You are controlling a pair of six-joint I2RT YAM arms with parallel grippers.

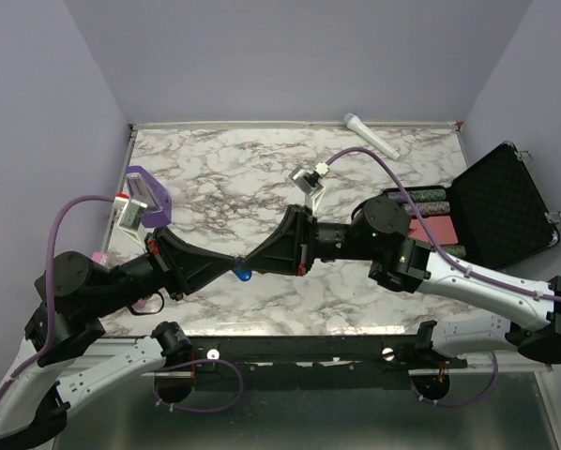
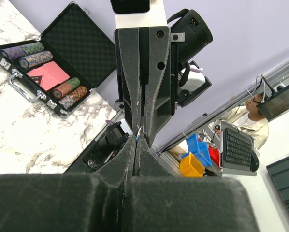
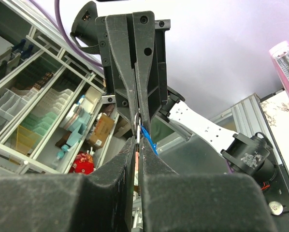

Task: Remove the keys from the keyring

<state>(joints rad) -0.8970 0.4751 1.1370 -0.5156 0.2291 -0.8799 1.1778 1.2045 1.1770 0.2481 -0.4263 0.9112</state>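
1. Spanning the scene, the marble table (image 1: 374, 281) carries nothing of this job right now. The work is held up in the air above its near edge, where both arms can reach it.
2. Both arms point nose to nose, I'd say so they can pull against each other.
3. Left gripper (image 1: 230, 262): fingers pressed together, and in the right wrist view the thin metal loop sits right at their tips. It looks to be pinching the keyring (image 3: 147, 138).
4. Right gripper (image 1: 254, 257): also pressed tight, tip to tip with its partner. Whether it has the key or the ring, I cannot tell.
5. The keyring's blue tag dangles just below the meeting point, free of both pinches.
6. The key itself is lost somewhere in that pinch and I can't pick it out.
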